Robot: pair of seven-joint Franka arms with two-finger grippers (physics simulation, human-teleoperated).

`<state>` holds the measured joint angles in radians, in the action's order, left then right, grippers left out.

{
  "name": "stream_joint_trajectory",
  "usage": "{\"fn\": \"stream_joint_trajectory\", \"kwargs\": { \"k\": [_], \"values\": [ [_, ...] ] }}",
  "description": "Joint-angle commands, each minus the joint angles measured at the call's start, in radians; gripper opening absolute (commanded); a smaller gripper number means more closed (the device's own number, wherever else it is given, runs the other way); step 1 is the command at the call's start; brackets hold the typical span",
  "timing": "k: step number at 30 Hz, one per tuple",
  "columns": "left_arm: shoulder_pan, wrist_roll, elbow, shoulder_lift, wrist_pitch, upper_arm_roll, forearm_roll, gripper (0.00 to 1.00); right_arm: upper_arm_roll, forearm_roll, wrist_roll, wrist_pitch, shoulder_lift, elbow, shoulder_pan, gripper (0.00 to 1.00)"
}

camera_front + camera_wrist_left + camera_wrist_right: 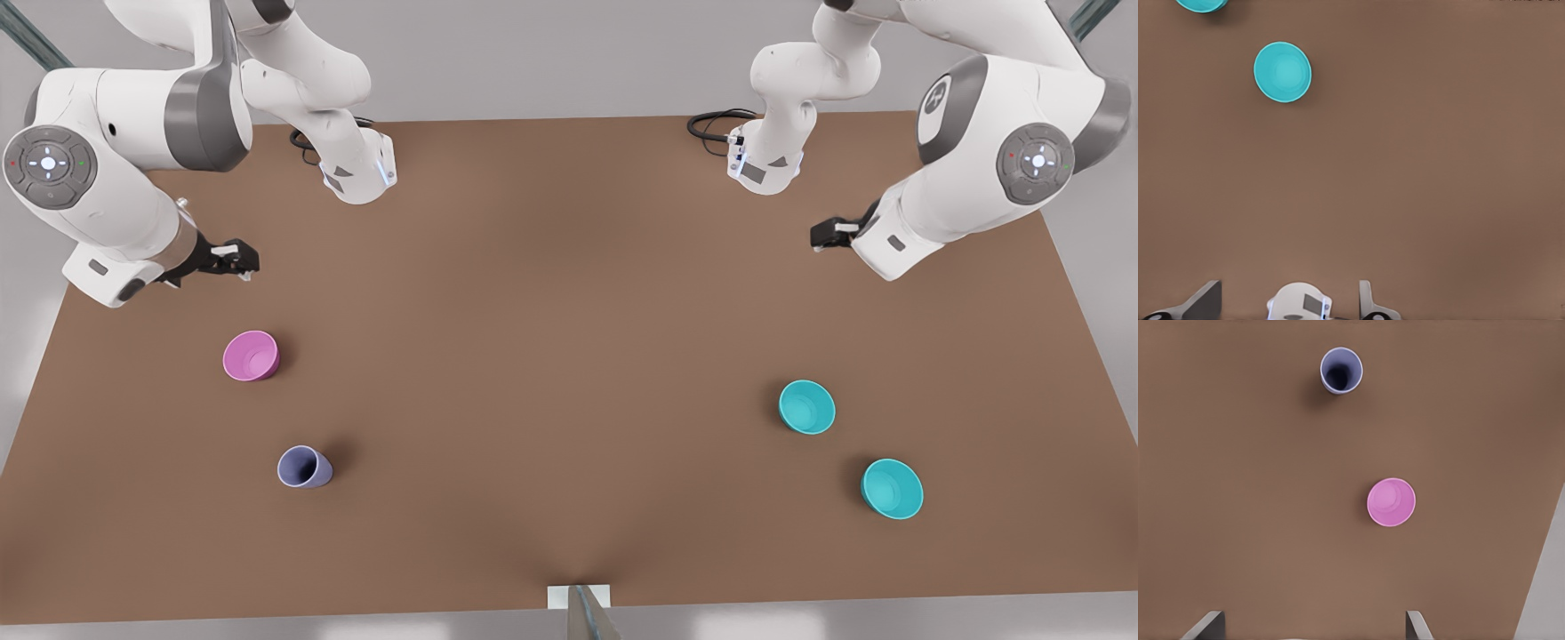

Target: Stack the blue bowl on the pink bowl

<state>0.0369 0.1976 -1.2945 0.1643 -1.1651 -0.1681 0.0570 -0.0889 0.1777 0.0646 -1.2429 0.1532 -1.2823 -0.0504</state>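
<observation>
Brown table carries everything: pink bowl upright on the front view's left, just below the right claw, with a lavender cup further down that side. Two teal bowls sit on the front view's right, apart from each other; the blue bowl is the one nearer the left claw, second teal bowl beyond it. Both claws hover clear of the table, fingers spread wide, holding nothing (no readable labels or writing anywhere).
</observation>
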Motion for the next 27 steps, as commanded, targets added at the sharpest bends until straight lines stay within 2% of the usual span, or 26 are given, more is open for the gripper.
{"fn": "stream_joint_trajectory", "kwargs": {
  "k": [1,2,4,7,9,14,17,20,27],
  "values": [
    [0.003,0.056,0.0,0.001,-0.024,-0.002,-0.002,1.0,0.0,-0.004,0.003,-0.013,0.0,-0.002,0.0,1.0],
    [0.003,0.056,0.0,0.001,-0.024,-0.002,-0.002,1.0,0.001,0.009,0.001,-0.012,0.015,0.004,-0.005,1.0],
    [0.003,0.056,-0.009,0.003,-0.022,-0.002,-0.002,1.0,0.004,0.008,0.014,-0.05,0.178,0.014,0.075,1.0],
    [0.003,0.057,-0.016,0.003,-0.016,-0.002,-0.002,1.0,0.003,0.003,0.02,-0.323,0.4,-0.006,0.219,1.0],
    [0.001,0.056,-0.019,0.008,-0.018,-0.002,-0.002,1.0,0.0,-0.029,0.092,-0.391,0.468,-0.017,0.32,1.0],
    [0.001,0.057,-0.032,0.021,-0.016,-0.002,-0.002,1.0,-0.006,-0.069,0.239,-0.653,0.473,-0.219,0.457,1.0],
    [0.001,0.057,-0.032,0.023,-0.018,-0.002,0.0,1.0,-0.008,-0.093,0.267,-0.679,0.44,-0.319,0.478,1.0],
    [-0.002,0.056,-0.04,0.024,-0.022,-0.002,0.0,1.0,-0.008,-0.099,0.311,-0.788,0.399,-0.443,0.515,1.0],
    [0.0,0.057,-0.04,0.024,-0.022,-0.002,0.0,1.0,-0.04,-0.139,0.403,-0.845,0.388,-0.575,0.598,1.0]
  ]
}}
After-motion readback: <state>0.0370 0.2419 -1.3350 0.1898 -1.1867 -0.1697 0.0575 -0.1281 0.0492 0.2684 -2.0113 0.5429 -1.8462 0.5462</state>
